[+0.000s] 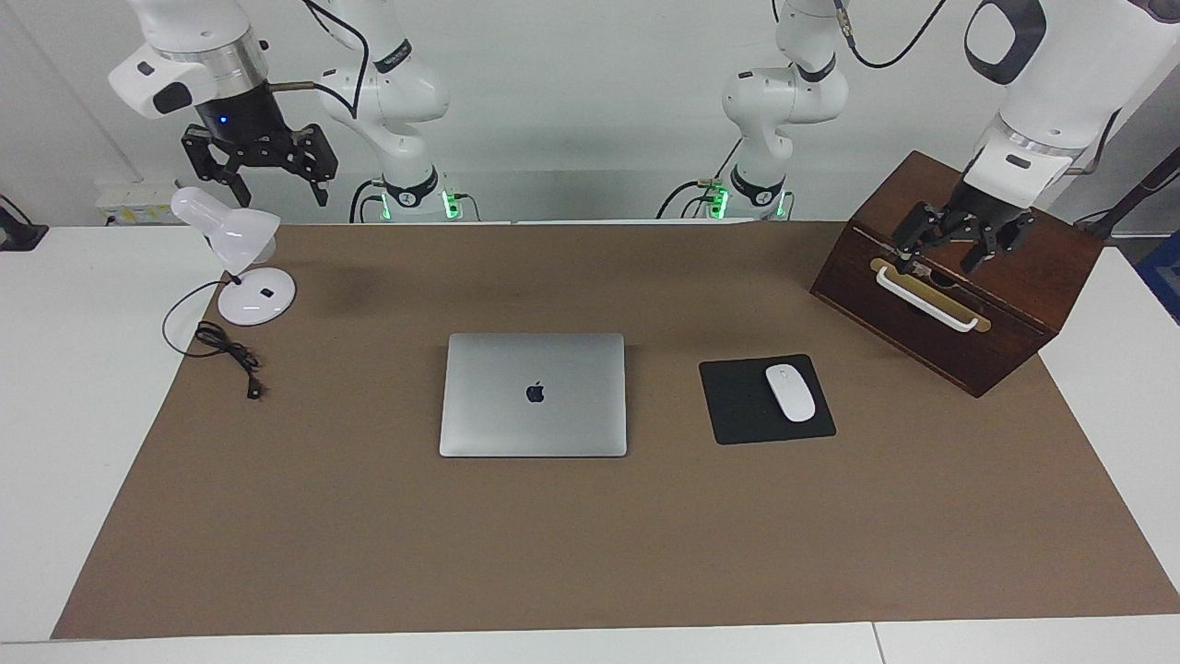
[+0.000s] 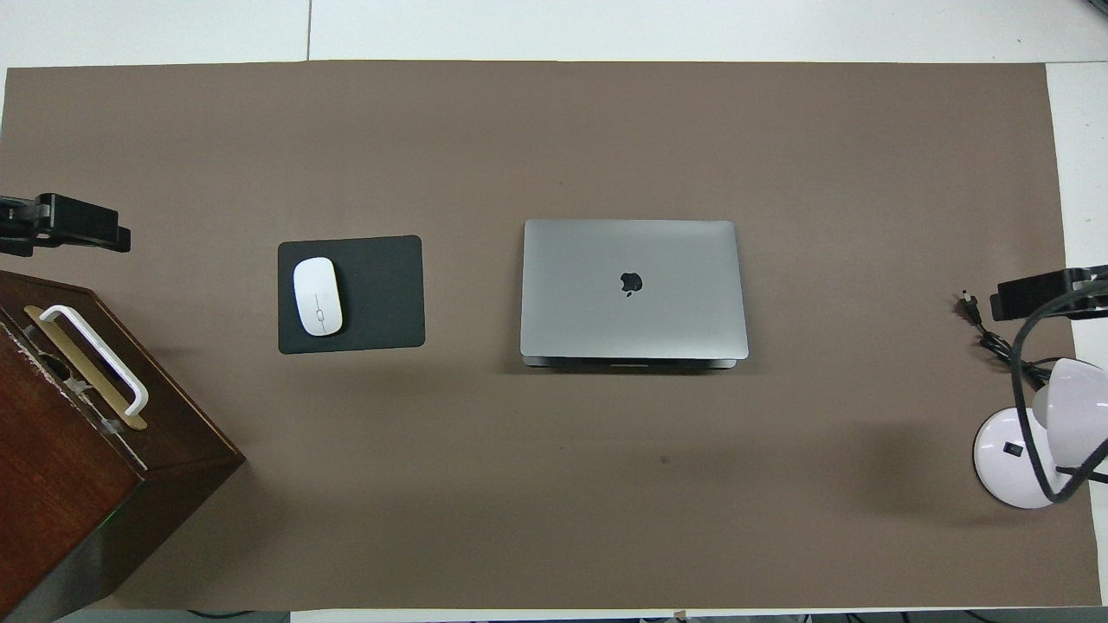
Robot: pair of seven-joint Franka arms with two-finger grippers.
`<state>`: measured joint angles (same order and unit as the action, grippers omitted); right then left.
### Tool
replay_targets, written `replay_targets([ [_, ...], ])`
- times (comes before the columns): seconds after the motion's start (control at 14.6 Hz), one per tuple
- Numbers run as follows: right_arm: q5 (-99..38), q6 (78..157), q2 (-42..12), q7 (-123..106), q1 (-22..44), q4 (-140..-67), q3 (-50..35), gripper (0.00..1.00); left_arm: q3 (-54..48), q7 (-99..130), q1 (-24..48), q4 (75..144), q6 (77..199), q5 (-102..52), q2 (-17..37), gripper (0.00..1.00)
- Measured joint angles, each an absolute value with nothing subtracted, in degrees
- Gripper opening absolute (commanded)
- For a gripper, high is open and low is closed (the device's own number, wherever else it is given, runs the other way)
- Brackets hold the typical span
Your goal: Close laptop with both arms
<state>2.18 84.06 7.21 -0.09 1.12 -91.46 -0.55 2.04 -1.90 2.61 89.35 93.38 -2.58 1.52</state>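
The silver-grey laptop (image 1: 533, 395) lies flat in the middle of the brown mat with its lid down and the dark apple logo facing up; in the overhead view the laptop (image 2: 632, 287) shows only a thin seam along its edge nearer the robots. My left gripper (image 1: 938, 263) hangs open in the air beside the wooden box, well away from the laptop. My right gripper (image 1: 282, 195) hangs open in the air beside the desk lamp, also away from the laptop. Neither gripper holds anything.
A black mouse pad (image 1: 737, 406) with a white mouse (image 1: 790, 392) lies beside the laptop toward the left arm's end. A dark wooden box (image 1: 968, 304) with a white handle stands at that end. A white desk lamp (image 1: 244, 267) and its cable (image 1: 226, 350) sit at the right arm's end.
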Motion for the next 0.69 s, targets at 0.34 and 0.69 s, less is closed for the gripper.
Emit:
replay_targets([
  [0.34, 2.18, 83.92, 7.21, -0.10, 1.12, -91.46, -0.55, 1.00, 2.30, -1.90, 2.77, 89.35, 93.21, -2.56, 1.52, 1.00],
  [0.69, 2.18, 83.92, 7.21, -0.09, 1.12, -91.46, -0.55, 1.00, 4.54, -1.88, 4.40, 89.43, 92.85, -2.22, 1.50, 1.00],
])
